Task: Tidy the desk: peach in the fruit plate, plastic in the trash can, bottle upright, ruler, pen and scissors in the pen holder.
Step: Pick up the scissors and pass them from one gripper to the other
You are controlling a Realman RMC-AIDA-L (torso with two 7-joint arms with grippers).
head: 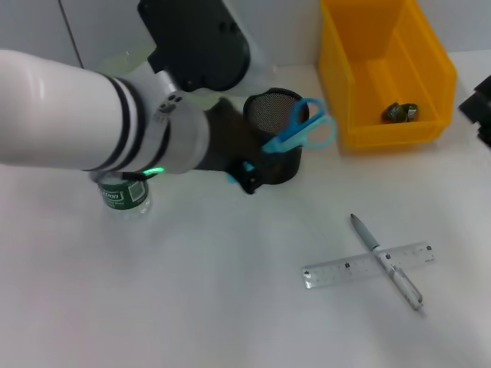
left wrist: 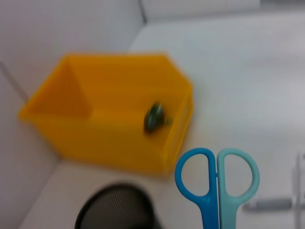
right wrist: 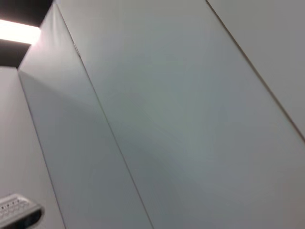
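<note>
My left gripper (head: 255, 159) is shut on the blue scissors (head: 305, 127), held high above the black mesh pen holder (head: 273, 113). The handles stick out past the holder's right rim. The left wrist view shows those scissors' handles (left wrist: 217, 185) above the holder's rim (left wrist: 114, 210). A clear ruler (head: 368, 265) lies on the table at the front right, with a silver pen (head: 387, 262) crossed over it. A green-labelled bottle (head: 123, 196) stands upright under my left arm. Crumpled plastic (head: 400, 113) lies in the yellow trash can (head: 360, 84). The peach and fruit plate are hidden or out of view.
The trash can (left wrist: 114, 109) sits right of the pen holder at the back, near the wall. My right gripper (head: 479, 111) is moving at the far right edge of the head view; its wrist view shows only wall panels.
</note>
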